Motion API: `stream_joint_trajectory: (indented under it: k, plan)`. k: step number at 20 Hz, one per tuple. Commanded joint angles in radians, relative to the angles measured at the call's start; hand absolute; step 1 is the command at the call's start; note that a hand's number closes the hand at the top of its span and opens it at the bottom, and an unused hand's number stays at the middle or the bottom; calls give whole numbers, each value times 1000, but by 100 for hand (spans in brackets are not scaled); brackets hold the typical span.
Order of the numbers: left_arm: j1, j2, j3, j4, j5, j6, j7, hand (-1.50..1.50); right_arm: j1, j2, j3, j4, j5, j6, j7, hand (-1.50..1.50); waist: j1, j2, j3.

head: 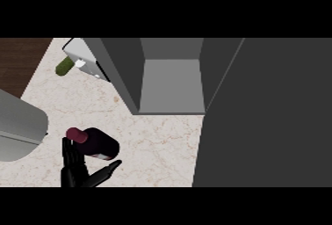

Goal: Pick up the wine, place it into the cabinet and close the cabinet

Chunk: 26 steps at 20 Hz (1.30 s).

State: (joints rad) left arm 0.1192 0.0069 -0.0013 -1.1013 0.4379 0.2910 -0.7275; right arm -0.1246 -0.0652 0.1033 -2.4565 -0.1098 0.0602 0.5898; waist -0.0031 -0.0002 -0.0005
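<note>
I am reaching my left robot hand (76,169) toward the wine (96,142), fingers spread apart and holding nothing yet. The bottle is standing on the desk (156,145) just ahead, between fingers and thumb. The open cabinet (170,81) is waiting further ahead, to the right.

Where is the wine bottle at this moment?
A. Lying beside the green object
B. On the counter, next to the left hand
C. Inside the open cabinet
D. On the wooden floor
B: the wine bottle stands on the marble counter by the open left hand, outside the cabinet.
</note>
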Motion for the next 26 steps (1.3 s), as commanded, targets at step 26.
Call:
stream_joint_trajectory:
  k: [26]
  plan:
    - [-268,-1,103,444,121,-210,-277,-150,1,10,8,-8,-25,23,6,-150,-4,2,0]
